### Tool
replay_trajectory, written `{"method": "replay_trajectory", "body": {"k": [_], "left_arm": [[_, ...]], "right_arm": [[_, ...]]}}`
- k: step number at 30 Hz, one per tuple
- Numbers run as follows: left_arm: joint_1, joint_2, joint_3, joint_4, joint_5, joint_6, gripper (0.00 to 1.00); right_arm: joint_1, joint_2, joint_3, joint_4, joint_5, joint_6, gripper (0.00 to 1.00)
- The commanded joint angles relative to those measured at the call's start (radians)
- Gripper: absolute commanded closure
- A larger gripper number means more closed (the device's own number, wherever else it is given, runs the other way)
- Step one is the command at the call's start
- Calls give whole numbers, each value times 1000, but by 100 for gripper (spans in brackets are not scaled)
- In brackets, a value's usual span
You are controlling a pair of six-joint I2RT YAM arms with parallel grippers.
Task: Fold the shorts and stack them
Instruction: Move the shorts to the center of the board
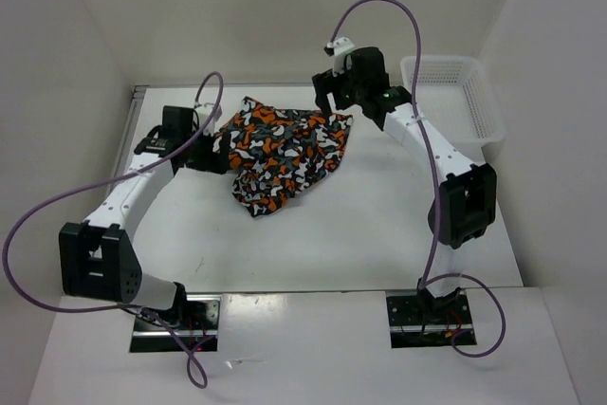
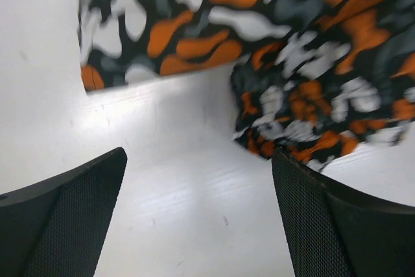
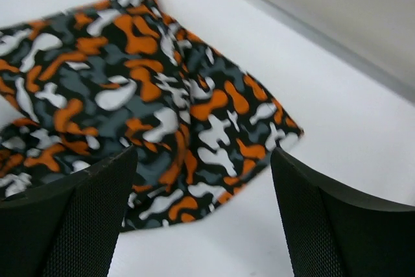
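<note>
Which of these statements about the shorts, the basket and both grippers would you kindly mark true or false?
1. The shorts lie on the table. True.
2. The white basket stands right of the shorts, apart from them. True.
3. The left gripper is shut on the shorts. False: its jaws stand open over bare table.
4. The right gripper is open, holding nothing. True.
5. The shorts are plain blue. False: orange, black, grey and white camouflage.
</note>
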Motion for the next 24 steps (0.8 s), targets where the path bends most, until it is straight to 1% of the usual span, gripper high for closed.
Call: {"method": "replay_trajectory", "body": {"k": [1, 2, 3, 4, 5, 6, 7, 8, 9, 11, 13, 14, 16, 17, 19, 22, 24], "left_arm": [[9, 41, -83, 47, -147, 4, 1], [24, 53, -98, 100, -169, 4, 1], [56, 72, -98, 117, -180, 4, 1], [72, 125, -72, 118, -180, 4, 1], [88, 159, -39, 118, -162, 4, 1], [114, 240, 3, 93, -127, 4, 1], [125, 277, 47, 76, -100, 4, 1], [125, 311, 123, 43, -71, 4, 1], [135, 369, 158, 27, -26, 4, 1], [135, 402, 196, 18, 31, 4, 1], [135, 402, 172, 56, 117, 4, 1], [135, 402, 158, 90, 136, 4, 1], [144, 432, 147, 99, 171, 4, 1], [144, 448, 147, 99, 196, 4, 1], [144, 491, 147, 99, 196, 4, 1], [144, 521, 159, 79, 205, 4, 1], [144, 541, 159, 79, 181, 4, 7]], "right_arm": [[-36, -15, 38, -52, -102, 16, 13], [1, -15, 38, -63, -124, 16, 14], [21, -15, 24, -63, -160, 34, 14], [38, -15, -10, -63, -177, 65, 15], [69, -15, -30, -63, -188, 81, 15], [78, -15, -53, -63, -208, 94, 17], [78, -4, -98, -63, -208, 126, 18], [78, -4, -123, -63, -222, 145, 18], [78, -4, -167, -63, -231, 145, 21], [78, -27, -214, -63, -243, 145, 21], [78, -36, -283, -63, -271, 145, 21], [78, -49, -306, -63, -280, 136, 21], [98, -49, -363, -63, -290, 110, 21], [98, -49, -376, -48, -299, 110, 19], [109, -35, -387, -29, -332, 84, 18], [167, -7, -361, -29, -333, 24, 17], [199, 22, -352, -29, -287, 3, 17]]}}
